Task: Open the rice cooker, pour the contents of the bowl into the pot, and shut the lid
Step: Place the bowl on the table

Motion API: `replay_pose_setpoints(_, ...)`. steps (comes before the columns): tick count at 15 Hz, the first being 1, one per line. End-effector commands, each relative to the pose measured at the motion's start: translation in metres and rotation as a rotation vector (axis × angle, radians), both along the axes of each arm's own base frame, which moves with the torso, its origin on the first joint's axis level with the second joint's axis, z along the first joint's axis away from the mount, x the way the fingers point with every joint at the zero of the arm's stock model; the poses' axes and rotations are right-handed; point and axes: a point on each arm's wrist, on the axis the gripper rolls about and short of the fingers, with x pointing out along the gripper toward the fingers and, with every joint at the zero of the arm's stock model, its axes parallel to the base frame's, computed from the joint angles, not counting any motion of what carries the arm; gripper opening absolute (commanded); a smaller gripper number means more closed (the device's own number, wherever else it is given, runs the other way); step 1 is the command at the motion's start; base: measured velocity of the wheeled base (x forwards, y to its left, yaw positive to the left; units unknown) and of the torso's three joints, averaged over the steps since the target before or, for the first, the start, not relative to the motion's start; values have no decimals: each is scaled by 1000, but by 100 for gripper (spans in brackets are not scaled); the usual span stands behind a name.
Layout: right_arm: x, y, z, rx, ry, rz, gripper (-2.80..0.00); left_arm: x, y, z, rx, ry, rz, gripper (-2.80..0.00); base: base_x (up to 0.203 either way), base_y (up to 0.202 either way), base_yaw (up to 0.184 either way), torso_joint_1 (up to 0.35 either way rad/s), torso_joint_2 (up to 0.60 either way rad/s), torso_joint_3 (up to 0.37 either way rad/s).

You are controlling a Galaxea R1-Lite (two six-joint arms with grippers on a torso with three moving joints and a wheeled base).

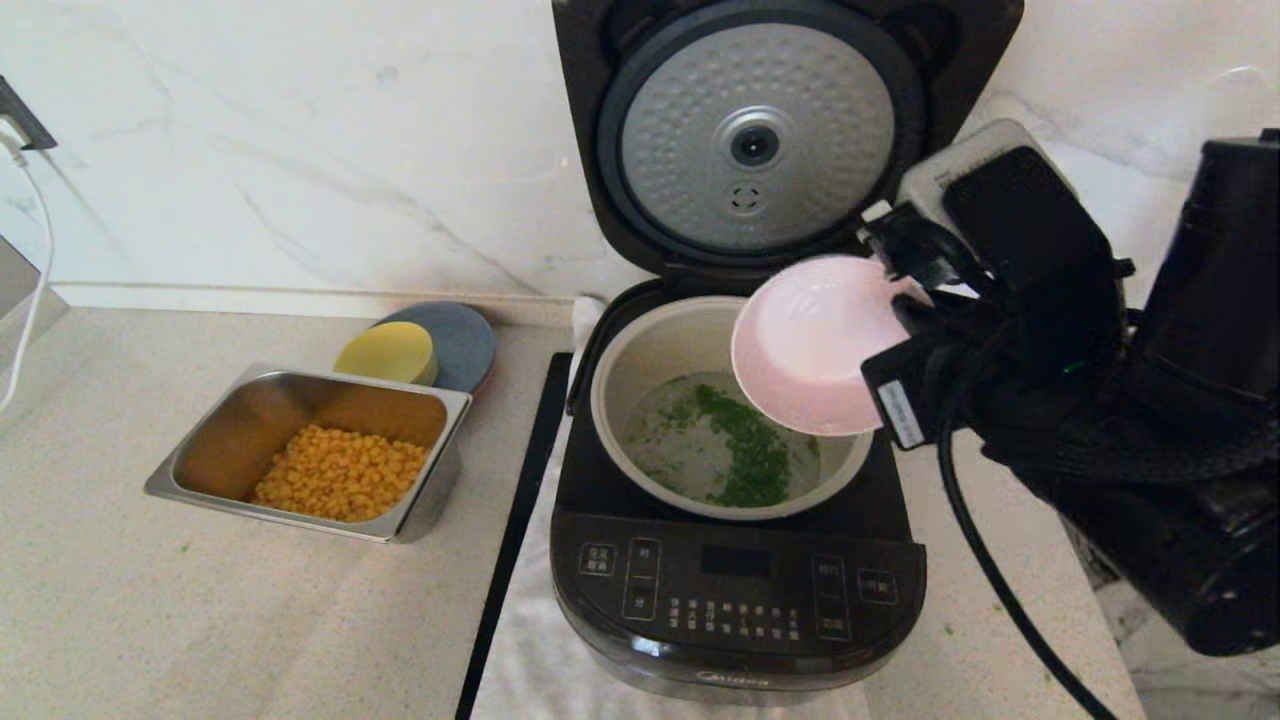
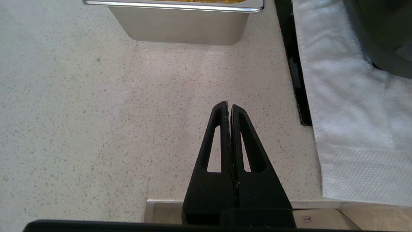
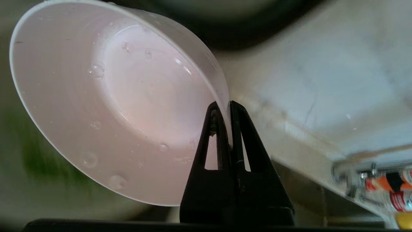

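Note:
The black rice cooker (image 1: 735, 590) stands with its lid (image 1: 755, 135) raised, the dimpled silver disc facing me. Chopped green herb bits in clear liquid (image 1: 730, 450) lie in the grey-beige pot (image 1: 640, 360). My right gripper (image 3: 225, 108) is shut on the rim of the bowl (image 1: 805, 340), which hangs tipped on its side over the pot's right edge, its pink inside (image 3: 122, 103) holding only droplets. In the head view that gripper (image 1: 900, 300) is at the bowl's right rim. My left gripper (image 2: 229, 106) is shut on nothing, low over the counter, out of the head view.
A steel tray (image 1: 200, 460) of yellow corn kernels sits left of the cooker, its wall (image 2: 180, 29) ahead of the left gripper. A yellow dish (image 1: 388, 352) rests on a grey plate (image 1: 465, 335) behind it. A white towel (image 2: 351, 129) lies under the cooker, beside a black strip (image 1: 520, 520).

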Motion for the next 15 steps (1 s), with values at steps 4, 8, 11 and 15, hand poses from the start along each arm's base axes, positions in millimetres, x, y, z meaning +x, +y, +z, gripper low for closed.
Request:
replay_pose_setpoints(4,6,-84,3,99,288,-13,-280,0,0,0,0,-1,0,-280,0,0,0,0,0,0)
replay_pose_setpoints(8,16,-149,6,289,438,-88,-280,0,0,0,0,1,0,-280,0,0,0,0,0,0)
replay_pose_setpoints(11,12,-196,-1,449,545,-170,-280,0,0,0,0,1,0,-280,0,0,0,0,0,0)
replay_pose_setpoints(15,4,-236,-44,680,832,-221,-280,0,0,0,0,-1,0,-280,0,0,0,0,0,0)
